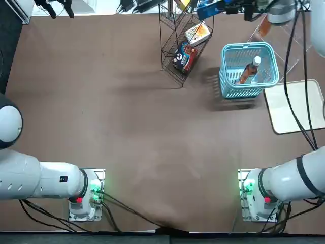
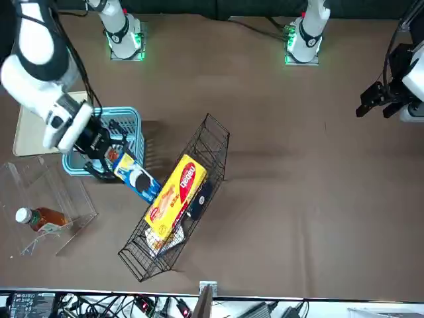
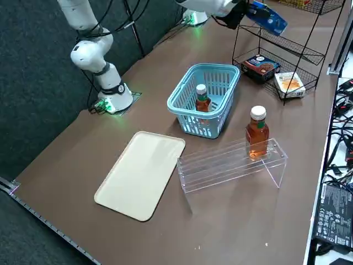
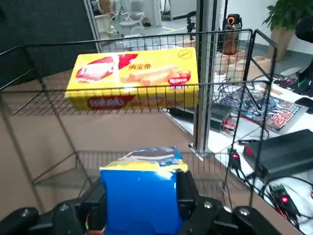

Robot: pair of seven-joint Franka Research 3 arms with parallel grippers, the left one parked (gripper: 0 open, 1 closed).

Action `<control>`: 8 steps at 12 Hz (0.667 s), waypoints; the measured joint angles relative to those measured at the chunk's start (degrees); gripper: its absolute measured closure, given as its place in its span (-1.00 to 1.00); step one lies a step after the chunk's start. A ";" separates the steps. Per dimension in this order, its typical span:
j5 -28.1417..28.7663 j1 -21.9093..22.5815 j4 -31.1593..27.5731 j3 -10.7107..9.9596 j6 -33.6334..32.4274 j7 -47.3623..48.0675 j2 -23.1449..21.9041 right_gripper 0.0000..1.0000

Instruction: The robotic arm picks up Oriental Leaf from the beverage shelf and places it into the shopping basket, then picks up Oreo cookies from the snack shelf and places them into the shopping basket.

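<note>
Right gripper (image 2: 112, 162) was clamped on your one Oreo cookies (image 2: 136, 177) pack; two bottles: Oriental Leaf (image 3: 203, 100) in shopping basket (image 3: 182, 113), another (image 3: 257, 132) on beverage shelf (image 3: 231, 165)

I see a bright blue Oreo cookies (image 4: 141, 198) pack with white print between my dark right gripper (image 4: 142, 205) fingers, a yellow box (image 4: 134, 78) with red print on the black snack shelf (image 2: 173, 212). The shopping basket (image 3: 190, 91) is light blue, its Oriental Leaf (image 3: 202, 99) reddish-brown, white-capped.

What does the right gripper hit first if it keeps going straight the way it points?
Likely the snack shelf wires; the yellow box sits just behind them. The right gripper, shut on the Oreo cookies, faces them, though depth is unclear.
</note>
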 joint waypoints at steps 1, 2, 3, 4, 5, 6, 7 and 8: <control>-1.80 -1.98 -1.11 -0.05 -2.60 0.00 -1.45 -0.27; -4.05 -4.36 -1.82 -0.09 -5.87 0.00 -2.60 -0.27; -6.42 -7.06 -2.20 -0.15 -9.46 0.01 -3.48 -0.27; -8.53 -9.84 -2.33 -0.22 -12.99 0.01 -4.11 -0.27; -10.43 -12.39 -2.35 -0.35 -16.17 0.00 -4.57 -0.27; -12.41 -14.60 -2.34 -0.46 -18.76 -0.02 -4.94 -0.26; -14.32 -16.50 -2.31 -0.53 -20.91 -0.02 -5.30 -0.25; -16.31 -18.28 -2.13 -0.58 -23.05 0.09 -5.60 -0.25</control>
